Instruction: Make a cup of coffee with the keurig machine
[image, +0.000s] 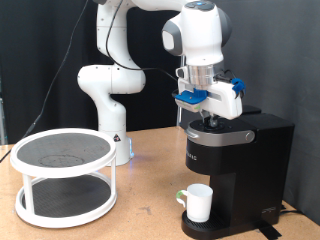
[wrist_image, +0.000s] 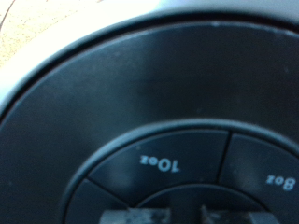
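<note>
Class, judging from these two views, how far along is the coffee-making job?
Done: the green-handled white ceramic mug stands on the drip base of the tall matte-black pod coffee maker, whose lid is down. In hand: the claw hovers at the machine's top, the wrist view filled mostly by the machine's dark top, with the 10oz and 8oz buttons low in it. Left: no coffee is seen pouring.

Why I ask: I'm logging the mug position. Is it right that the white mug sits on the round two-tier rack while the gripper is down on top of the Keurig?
Not quite. The exterior view shows the white mug on the Keurig machine's drip base under the spout, not on the rack. The gripper is indeed down at the machine's top.
</note>
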